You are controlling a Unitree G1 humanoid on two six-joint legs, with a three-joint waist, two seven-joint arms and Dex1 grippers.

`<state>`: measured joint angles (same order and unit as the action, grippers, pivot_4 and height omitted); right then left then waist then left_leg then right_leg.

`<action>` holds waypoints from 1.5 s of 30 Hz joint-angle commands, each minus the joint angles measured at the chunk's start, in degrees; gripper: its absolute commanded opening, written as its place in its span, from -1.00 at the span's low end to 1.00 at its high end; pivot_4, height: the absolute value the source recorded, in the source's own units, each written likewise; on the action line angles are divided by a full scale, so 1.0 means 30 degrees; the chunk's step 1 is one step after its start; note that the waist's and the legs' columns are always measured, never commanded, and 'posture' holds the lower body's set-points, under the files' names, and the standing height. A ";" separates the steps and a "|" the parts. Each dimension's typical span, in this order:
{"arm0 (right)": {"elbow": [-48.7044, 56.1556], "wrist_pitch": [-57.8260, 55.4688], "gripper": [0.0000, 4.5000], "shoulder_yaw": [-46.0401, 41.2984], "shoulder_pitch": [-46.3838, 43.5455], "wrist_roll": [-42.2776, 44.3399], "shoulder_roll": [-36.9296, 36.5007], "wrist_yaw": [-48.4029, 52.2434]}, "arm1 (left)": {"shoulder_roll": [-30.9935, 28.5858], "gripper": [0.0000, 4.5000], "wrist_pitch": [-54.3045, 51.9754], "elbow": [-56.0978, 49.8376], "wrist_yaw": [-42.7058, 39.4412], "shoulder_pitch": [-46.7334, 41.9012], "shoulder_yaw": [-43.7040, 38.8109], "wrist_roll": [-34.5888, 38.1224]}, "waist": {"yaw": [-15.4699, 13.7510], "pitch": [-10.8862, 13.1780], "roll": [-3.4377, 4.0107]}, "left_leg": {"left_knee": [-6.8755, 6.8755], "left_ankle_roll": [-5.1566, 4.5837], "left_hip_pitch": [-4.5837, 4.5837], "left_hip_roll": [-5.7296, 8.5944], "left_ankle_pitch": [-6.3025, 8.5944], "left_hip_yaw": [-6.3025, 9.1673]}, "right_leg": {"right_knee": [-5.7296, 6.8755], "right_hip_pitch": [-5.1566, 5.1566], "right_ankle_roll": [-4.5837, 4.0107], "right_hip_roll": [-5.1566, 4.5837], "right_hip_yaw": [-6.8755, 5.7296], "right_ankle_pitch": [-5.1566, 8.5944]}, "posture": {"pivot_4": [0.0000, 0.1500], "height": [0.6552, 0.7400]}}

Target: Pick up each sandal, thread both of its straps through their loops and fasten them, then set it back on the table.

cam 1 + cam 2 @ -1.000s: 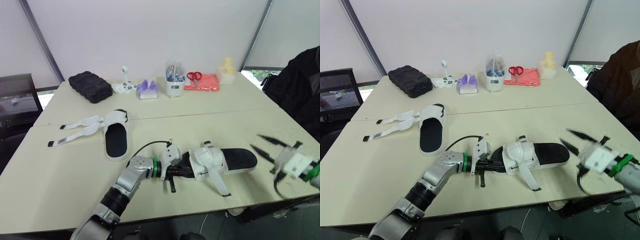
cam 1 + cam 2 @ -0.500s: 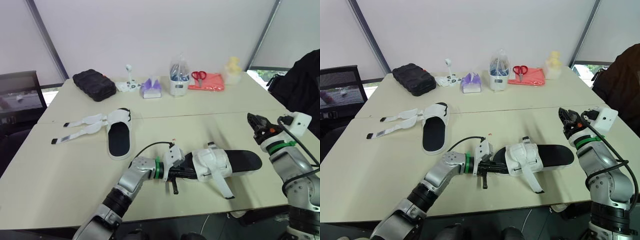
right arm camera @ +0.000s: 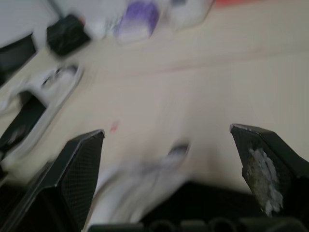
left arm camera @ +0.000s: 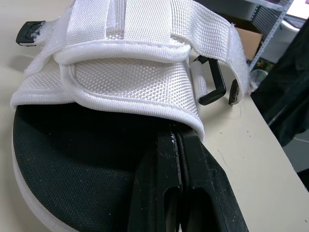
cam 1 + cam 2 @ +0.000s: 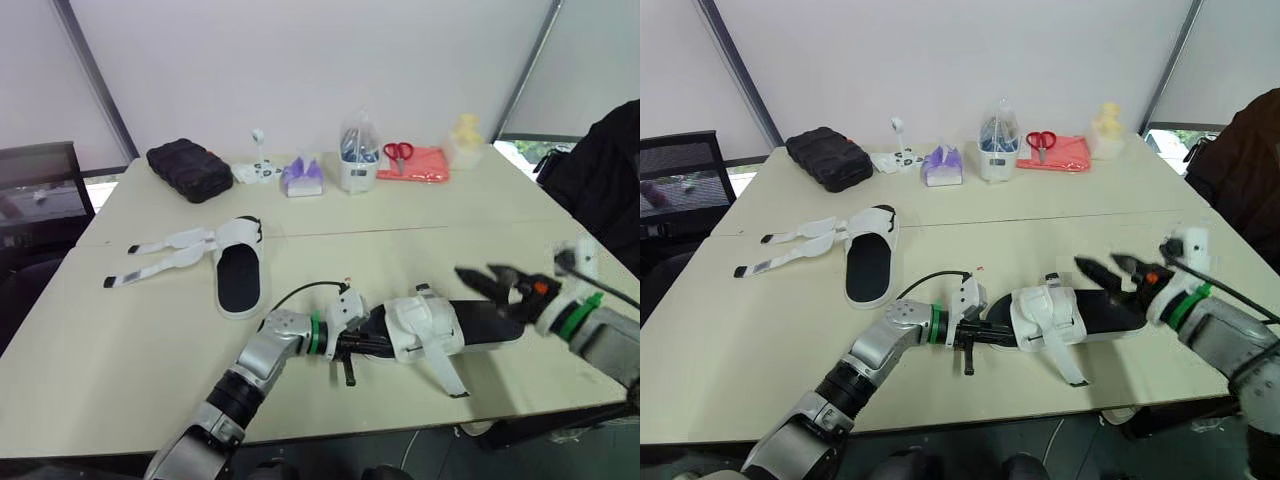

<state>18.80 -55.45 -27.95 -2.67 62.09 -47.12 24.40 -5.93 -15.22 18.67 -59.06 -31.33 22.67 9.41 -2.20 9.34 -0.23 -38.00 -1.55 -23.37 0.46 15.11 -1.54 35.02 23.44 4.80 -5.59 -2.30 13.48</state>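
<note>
left eye view: the near sandal (image 5: 440, 328) lies on the table (image 5: 120, 350), front middle. the left gripper (image 5: 362, 344) is at its left end. the right gripper (image 5: 473, 270) hangs over its right end, fingers spread. the second sandal (image 5: 238, 275) lies farther left with its straps (image 5: 165, 250) loose, so it is not done.

left wrist view: the fingers (image 4: 164, 193) are pressed together on the black insole (image 4: 72, 159), under the white strap (image 4: 130, 72). i cannot tell if this strap is fastened.

right wrist view: the fingers (image 3: 79, 169) are wide apart.

The left arm stretches low near the worktop's (image 5: 110, 370) front edge, the left tool (image 4: 175, 138) pinched tight. The right arm reaches in from the right edge, the right tool (image 3: 166, 130) spread wide.
</note>
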 commanded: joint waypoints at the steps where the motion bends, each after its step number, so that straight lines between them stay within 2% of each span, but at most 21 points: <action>1: 0.1360 -0.0407 1.00 -0.0956 0.0542 0.0906 -0.0549 0.1044 | 0.0069 -1.00 -0.0095 -0.0469 0.0369 0.0491 0.0092 -0.0149 | 0.0023 -0.0003 0.0005 | -0.0005 0.0000 0.0003 0.0000 0.0000 -0.0002 | 0.0000 0.0000 0.0000 0.0001 0.0003 0.0000 | 1.00 1.00; 7: 0.3194 0.0148 1.00 -0.1431 0.2008 0.1496 0.0236 0.1720 | -0.0207 -1.00 -0.0332 -0.1739 0.0409 0.1435 0.0341 -0.0075 | -0.0021 0.0002 -0.0003 | -0.0003 -0.0014 -0.0007 -0.0002 0.0009 0.0002 | 0.0000 0.0008 0.0027 0.0018 -0.0001 0.0016 | 1.00 1.00; 15: 0.4644 -0.0408 1.00 -0.2813 0.4572 0.3919 0.0180 0.2162 | -0.0659 -1.00 -0.0511 -0.2537 0.0248 0.1911 0.0606 -0.0049 | -0.0025 0.0005 -0.0009 | 0.0000 -0.0021 -0.0007 -0.0002 0.0014 0.0007 | -0.0006 0.0006 0.0029 0.0011 -0.0001 0.0021 | 1.00 1.00; 22: 0.3993 -0.0568 1.00 -0.2470 0.4282 0.4399 -0.0590 0.2819 | -0.0652 -1.00 -0.0770 -0.2059 -0.0206 0.0911 0.0553 0.0111 | -0.0008 0.0007 -0.0011 | -0.0005 -0.0021 -0.0003 -0.0004 0.0015 0.0002 | -0.0006 0.0005 0.0025 0.0014 -0.0004 0.0021 | 1.00 1.00; 28: 0.2172 -0.1517 1.00 -0.1964 0.3760 0.3743 -0.2721 0.4743 | -0.0254 -1.00 -0.0286 -0.0172 -0.0408 -0.0562 0.0254 -0.0094 | -0.0031 0.0020 -0.0035 | -0.0011 -0.0021 -0.0011 0.0009 0.0015 0.0000 | -0.0019 0.0003 0.0026 0.0028 -0.0026 0.0021 | 1.00 1.00; 36: 0.1413 -0.2669 1.00 -0.0618 0.5517 0.2092 -0.4658 0.8066 | -0.0507 -1.00 -0.0738 0.0034 -0.0035 -0.1299 -0.0240 -0.0037 | -0.0013 0.0021 -0.0035 | -0.0016 -0.0035 -0.0019 0.0006 0.0022 0.0002 | -0.0026 0.0005 0.0029 0.0012 -0.0023 0.0021 | 1.00 1.00; 45: 0.0678 -0.2456 1.00 0.1382 0.3601 0.0665 -0.4229 0.8444 | -0.0200 -1.00 -0.2043 -0.2438 0.0821 -0.0018 0.0184 0.0165 | -0.0019 0.0021 -0.0035 | -0.0014 -0.0037 -0.0018 0.0003 0.0024 0.0004 | -0.0024 0.0008 0.0034 0.0015 -0.0018 0.0022 | 1.00 1.00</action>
<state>20.06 -63.69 -23.87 8.94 64.75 -59.81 48.92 -6.73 -20.29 14.22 -56.94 -31.81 22.82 9.41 -2.25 9.41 -0.33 -38.04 -1.66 -23.43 0.47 15.18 -1.53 34.95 23.48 4.91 -5.55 -2.35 13.55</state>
